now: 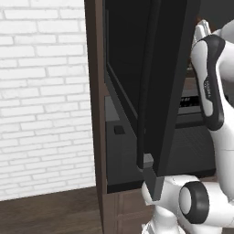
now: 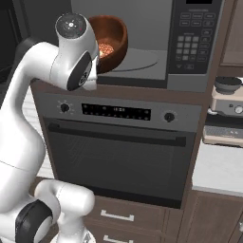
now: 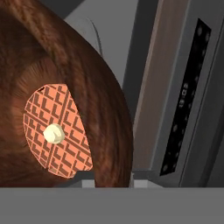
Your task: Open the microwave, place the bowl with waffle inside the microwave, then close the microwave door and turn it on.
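The microwave (image 2: 194,42) stands open above the oven. Its door (image 1: 169,82) is swung far out to the left, edge-on in the left base view. A brown wooden bowl (image 2: 111,38) hangs tilted in the left part of the cavity, just above the round turntable (image 2: 140,60). Inside it lies an orange waffle (image 3: 57,131) with a pale butter pat on top. My gripper (image 3: 113,179) is shut on the bowl's (image 3: 105,109) rim, one fingertip on each side of it. In the right base view my wrist hides the fingers.
The oven (image 2: 118,142) with its knobs, display strip and long handle bar sits directly below the microwave. A counter (image 2: 220,168) at the right carries a small appliance (image 2: 228,97). A white brick wall (image 1: 43,91) lies left of the cabinet.
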